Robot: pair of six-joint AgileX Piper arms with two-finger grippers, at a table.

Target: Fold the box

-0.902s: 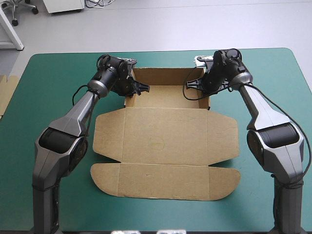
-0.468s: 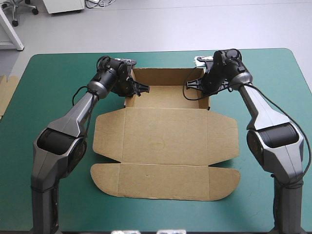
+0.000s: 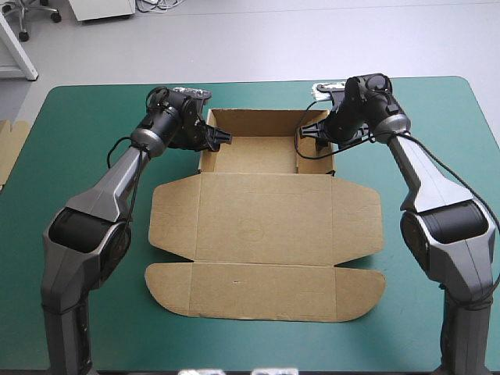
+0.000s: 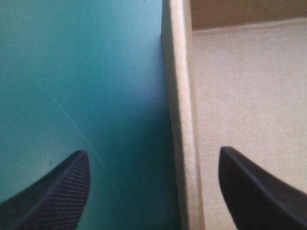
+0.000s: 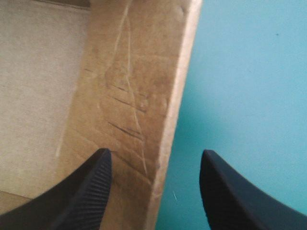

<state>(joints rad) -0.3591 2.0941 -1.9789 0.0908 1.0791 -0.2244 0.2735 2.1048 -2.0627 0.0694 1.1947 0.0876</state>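
Wide-spread left end effector (image 4: 153, 151) and right end effector (image 5: 154, 154), each astride a wall of the box (image 3: 258, 226)

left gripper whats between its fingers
The box's side wall, seen in the left wrist view: one finger outside over the teal-green cover, the other inside.

My table (image 3: 250, 344), teal-green cover, evenly lit. Beyond its far edge I see a pale grey floor (image 3: 258, 39), chair castors (image 3: 35, 16), white cabinet base (image 3: 101, 8), white furniture leg (image 3: 17, 51), loose cables (image 3: 160, 5). Spare brown board (image 3: 9, 148) at table's left edge.
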